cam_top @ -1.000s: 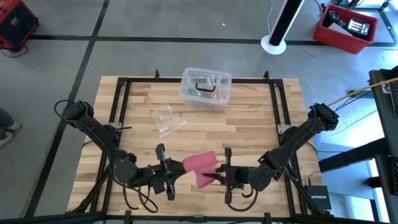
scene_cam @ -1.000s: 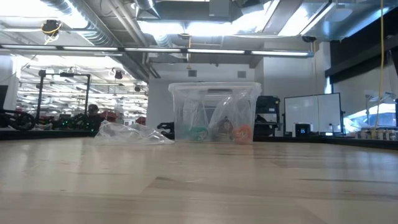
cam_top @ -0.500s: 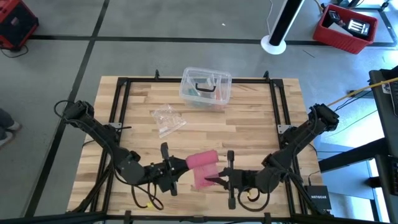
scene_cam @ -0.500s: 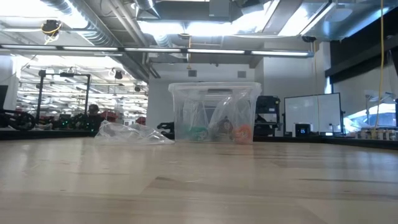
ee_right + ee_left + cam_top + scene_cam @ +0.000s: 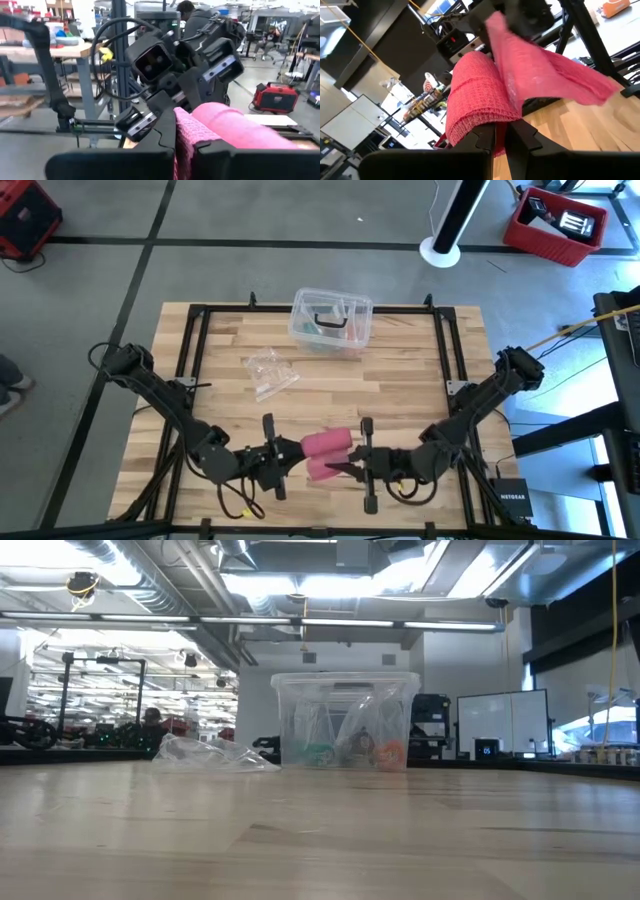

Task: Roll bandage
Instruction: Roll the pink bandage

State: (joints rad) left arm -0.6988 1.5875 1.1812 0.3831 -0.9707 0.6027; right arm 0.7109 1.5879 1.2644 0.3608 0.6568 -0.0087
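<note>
Bandage point(image 5: 324, 444): pinkish-red fabric, partly wound into a short roll, held off the table point(image 5: 400, 380) near its front edge, between the two grippers; a looser flap point(image 5: 320, 470) hangs just below the roll on the front side.
Left gripper point(image 5: 288, 456): high over the front of the table, left of centre, pointing right; fingers nearly together, pinching the left end of the bandage point(image 5: 480, 100), as the left wrist view shows with the knit fabric bunched right above the fingertips.
Right gripper point(image 5: 345, 468): high over the front, right of centre, pointing left and facing the other gripper; fingers clamped tight on the loose fabric point(image 5: 190, 135), which passes between them in the right wrist view, the roll lying just beyond.
Arms: both reach in from the table's side edges, elbows bent, wrists meeting near the front centre.
Box point(image 5: 331, 321): clear plastic, at the back of the table near the middle, well apart from the bandage; green and orange items show inside it in the low view point(image 5: 345, 722).
Wrapper point(image 5: 270, 371): crumpled clear plastic, lying left of and in front of the box.
Room: a person point(image 5: 192, 17) in dark clothing stands beyond the table in the right wrist view.
</note>
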